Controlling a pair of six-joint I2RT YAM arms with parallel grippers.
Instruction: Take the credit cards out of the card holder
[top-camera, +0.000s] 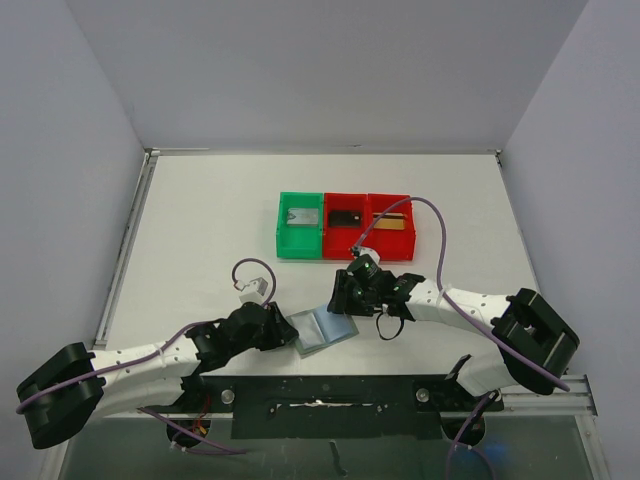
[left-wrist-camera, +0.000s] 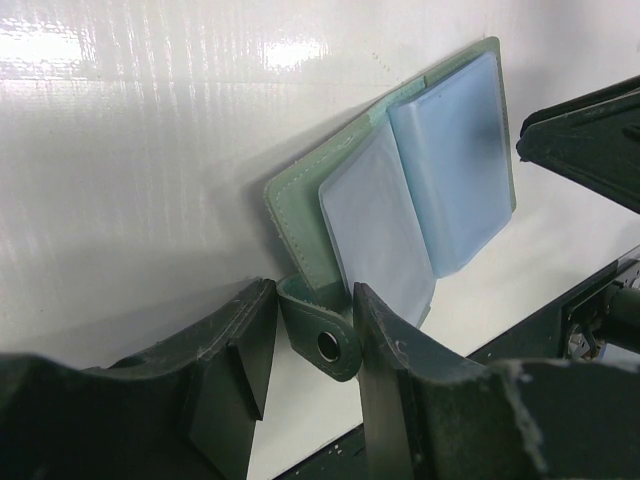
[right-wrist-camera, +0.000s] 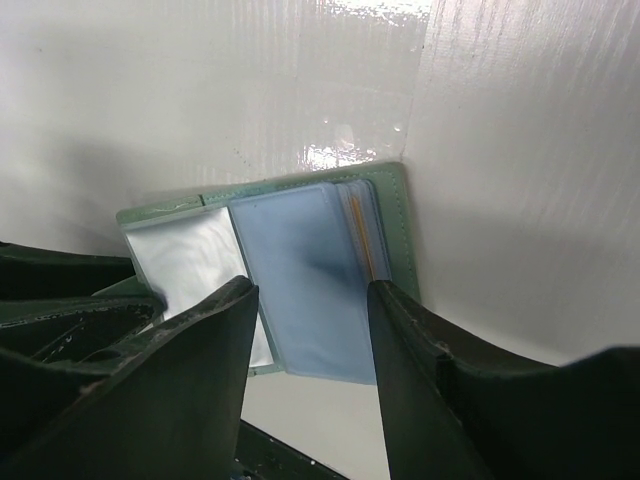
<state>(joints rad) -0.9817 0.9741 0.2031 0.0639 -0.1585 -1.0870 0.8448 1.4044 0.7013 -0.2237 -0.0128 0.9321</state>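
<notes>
Card holder (top-camera: 325, 328) lay open on table (top-camera: 200, 220) near its front edge, a gold credit card (right-wrist-camera: 364, 240) edge showing in the sleeves. Left gripper (left-wrist-camera: 312, 318) fingers straddled its strap tab (left-wrist-camera: 325, 342). Right gripper (right-wrist-camera: 310, 295) fingers stood apart above the holder.

The top external view looks steeply down from above and behind the bases, set far enough back to take in the whole white surface (top-camera: 200, 230), the left arm (top-camera: 150, 355) and the right arm (top-camera: 470, 305). The left wrist view sits just behind the left end effector (left-wrist-camera: 315, 345), low and very near the surface, and faces along the fingers toward the opened card holder (left-wrist-camera: 400, 200). The right wrist view rides behind the right end effector (right-wrist-camera: 310, 330) and tilts down on the same card holder from its other side, equally close. All three views share the card holder. The left wrist view also catches part of the right end effector at its right edge.
</notes>
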